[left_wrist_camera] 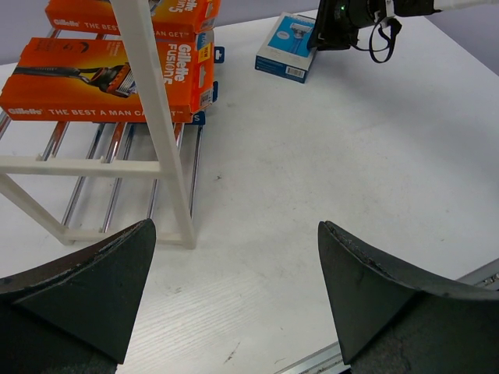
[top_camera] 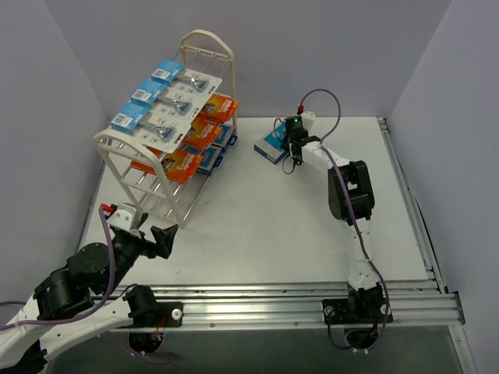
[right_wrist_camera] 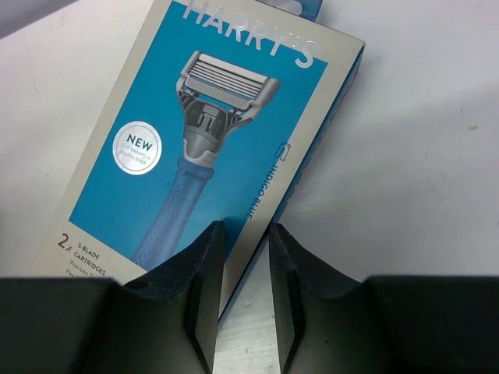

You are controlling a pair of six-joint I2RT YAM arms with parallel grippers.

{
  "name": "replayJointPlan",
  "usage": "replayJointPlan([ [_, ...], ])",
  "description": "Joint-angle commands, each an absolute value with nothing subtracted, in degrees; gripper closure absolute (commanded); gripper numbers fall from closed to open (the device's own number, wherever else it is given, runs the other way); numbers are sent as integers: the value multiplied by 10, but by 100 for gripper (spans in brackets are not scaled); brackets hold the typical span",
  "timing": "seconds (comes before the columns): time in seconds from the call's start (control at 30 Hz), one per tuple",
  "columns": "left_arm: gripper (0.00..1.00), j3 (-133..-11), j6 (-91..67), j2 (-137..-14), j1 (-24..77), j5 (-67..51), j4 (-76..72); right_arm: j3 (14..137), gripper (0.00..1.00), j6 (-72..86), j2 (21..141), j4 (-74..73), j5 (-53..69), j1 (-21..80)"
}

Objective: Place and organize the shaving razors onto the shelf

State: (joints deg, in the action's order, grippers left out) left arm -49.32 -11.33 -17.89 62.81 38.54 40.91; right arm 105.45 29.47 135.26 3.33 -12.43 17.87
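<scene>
The cream shelf (top_camera: 204, 40) stands at the back left. Its top tier holds three white blister cards with blue headers (top_camera: 173, 107), and the lower tiers hold orange boxes (top_camera: 181, 164) and blue-and-white boxes (top_camera: 212, 158). One blue-and-white razor box (top_camera: 270, 146) lies flat on the table at the back. My right gripper (top_camera: 288, 151) hovers over its right edge (right_wrist_camera: 195, 132). Its jaws stand a narrow gap apart, one finger over the box, one over the table, nothing clamped (right_wrist_camera: 245, 296). My left gripper (top_camera: 165, 240) is open and empty by the shelf's near foot (left_wrist_camera: 234, 296).
In the left wrist view the shelf's white post (left_wrist_camera: 152, 93) and orange boxes (left_wrist_camera: 101, 78) stand at the upper left, with the flat box (left_wrist_camera: 284, 51) and my right gripper (left_wrist_camera: 339, 19) far off. Grey walls close the table at the back and sides. A metal rail (top_camera: 273, 300) runs along the near edge.
</scene>
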Motion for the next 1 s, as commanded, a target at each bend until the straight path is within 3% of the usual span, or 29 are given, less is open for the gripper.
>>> replayJointPlan([
  [0.0,6,-504,-108,-173,624,381,396,994,80,292,1332,-39,-110,203],
  [0.27,6,-504,-109,-175,622,382,398,877,80,301,1275,-17,-97,229],
  [0.53,6,-505,-109,-178,618,383,402,697,80,347,1120,12,-34,281],
  [0.63,6,-506,-110,-178,614,384,403,630,71,377,1036,24,37,307],
  [0.67,6,-506,-110,-178,613,385,403,618,62,386,1014,24,51,312],
  [0.73,6,-506,-110,-178,608,387,402,597,55,388,956,12,63,312],
  [0.77,6,-506,-111,-180,606,385,403,594,45,386,937,6,60,310],
  [0.97,6,-505,-110,-188,594,385,403,596,35,314,874,-6,88,235],
])
